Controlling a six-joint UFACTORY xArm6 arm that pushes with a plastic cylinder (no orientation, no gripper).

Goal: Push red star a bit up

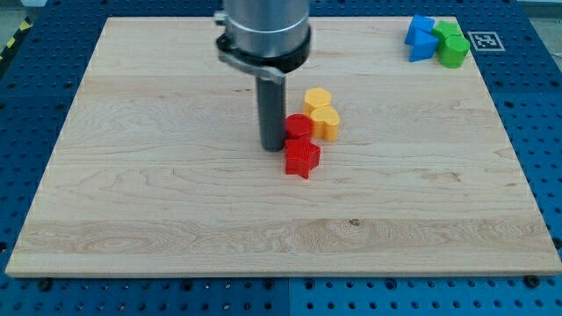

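Note:
The red star [302,158] lies near the middle of the wooden board [158,202]. A red round block [299,125] touches it from the view's top. My tip [271,147] rests on the board just to the view's left of the red round block and up-left of the red star, close to both. A yellow hexagon block [318,98] and a yellow heart-like block [326,122] sit right of the red round block.
Two blue blocks [421,39] and two green blocks [452,44] cluster at the board's top right corner, next to a printed marker tag [484,41]. The board lies on a blue perforated table [544,132].

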